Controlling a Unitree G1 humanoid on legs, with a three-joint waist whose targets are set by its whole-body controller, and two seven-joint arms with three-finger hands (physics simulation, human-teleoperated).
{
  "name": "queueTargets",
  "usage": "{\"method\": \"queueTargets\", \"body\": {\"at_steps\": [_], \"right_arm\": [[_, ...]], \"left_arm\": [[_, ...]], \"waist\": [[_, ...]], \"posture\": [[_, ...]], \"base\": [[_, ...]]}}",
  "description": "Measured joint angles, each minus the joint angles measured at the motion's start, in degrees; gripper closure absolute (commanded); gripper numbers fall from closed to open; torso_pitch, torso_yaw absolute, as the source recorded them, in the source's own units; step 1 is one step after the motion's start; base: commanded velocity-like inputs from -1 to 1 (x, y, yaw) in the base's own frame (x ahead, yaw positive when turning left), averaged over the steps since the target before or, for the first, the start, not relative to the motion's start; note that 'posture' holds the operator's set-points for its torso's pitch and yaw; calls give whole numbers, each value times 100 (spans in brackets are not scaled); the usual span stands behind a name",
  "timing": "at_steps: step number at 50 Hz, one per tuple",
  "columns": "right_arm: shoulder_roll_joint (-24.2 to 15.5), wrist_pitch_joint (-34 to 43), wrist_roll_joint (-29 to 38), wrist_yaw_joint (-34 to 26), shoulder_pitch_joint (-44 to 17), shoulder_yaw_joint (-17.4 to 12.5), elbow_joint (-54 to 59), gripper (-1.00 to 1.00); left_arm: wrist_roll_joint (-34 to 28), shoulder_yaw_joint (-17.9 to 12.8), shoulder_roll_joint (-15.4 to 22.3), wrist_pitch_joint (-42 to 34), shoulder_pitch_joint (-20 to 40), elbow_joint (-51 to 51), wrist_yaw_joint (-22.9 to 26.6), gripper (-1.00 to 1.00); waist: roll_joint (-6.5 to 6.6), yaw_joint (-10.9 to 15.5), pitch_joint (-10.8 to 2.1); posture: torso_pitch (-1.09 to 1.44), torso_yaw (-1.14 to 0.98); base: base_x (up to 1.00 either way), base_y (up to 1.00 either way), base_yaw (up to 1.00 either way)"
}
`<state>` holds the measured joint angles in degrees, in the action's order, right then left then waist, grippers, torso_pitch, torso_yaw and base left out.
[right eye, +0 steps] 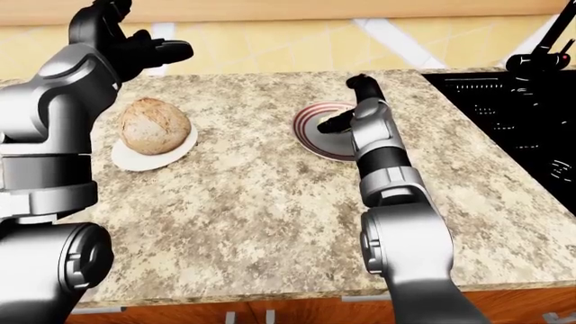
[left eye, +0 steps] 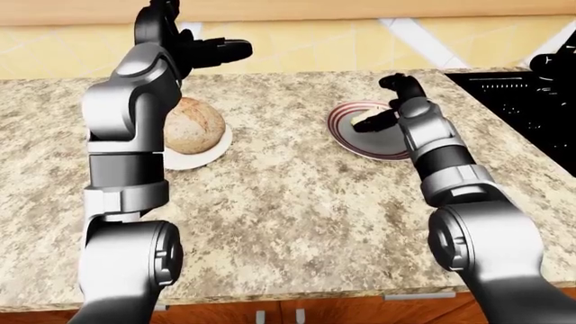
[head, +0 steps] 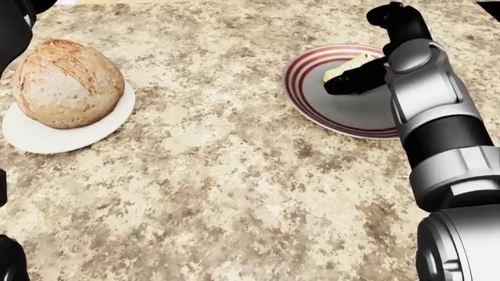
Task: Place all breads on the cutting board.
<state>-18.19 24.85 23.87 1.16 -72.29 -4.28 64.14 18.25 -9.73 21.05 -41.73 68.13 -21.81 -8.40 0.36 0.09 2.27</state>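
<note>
A round brown loaf (head: 68, 82) sits on a white plate (head: 47, 140) at the left of the head view. On a red-striped plate (head: 344, 114) at the right lies a small yellow bread piece (head: 349, 64), tilted up. My right hand (head: 356, 79) is over that plate, its black fingers (head: 344, 85) curled round the lower side of the piece. My left hand (left eye: 211, 50) is raised high above the loaf, open and holding nothing. No cutting board shows in any view.
The speckled stone counter (head: 234, 193) runs from a yellow tiled wall (left eye: 306, 40) to its near edge at the bottom of the eye views. A black stove (right eye: 513, 115) lies to the right of the striped plate.
</note>
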Motion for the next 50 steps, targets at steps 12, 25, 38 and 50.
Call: {"method": "queueTargets", "body": {"at_steps": [12, 25, 38, 50], "right_arm": [[16, -94, -63, 109, 59, -15, 126, -54], [60, -215, -102, 248, -38, -33, 334, -54], [110, -239, -223, 383, -312, -41, 588, -53], [100, -259, -206, 509, -332, -59, 820, -52]], "left_arm": [[1, 15, -32, -33, -35, 60, -8, -100], [30, 1, -33, -87, -53, 144, -28, -100], [51, -7, -22, -95, -54, 118, -24, -100], [61, -14, 14, -37, 6, 21, -12, -100]], "waist": [[0, 4, 2], [-1, 3, -4], [3, 1, -4], [4, 5, -1]], "posture": [[0, 0], [0, 0], [0, 0], [0, 0]], "base": [[0, 0, 0], [0, 0, 0], [0, 0, 0], [0, 0, 0]]}}
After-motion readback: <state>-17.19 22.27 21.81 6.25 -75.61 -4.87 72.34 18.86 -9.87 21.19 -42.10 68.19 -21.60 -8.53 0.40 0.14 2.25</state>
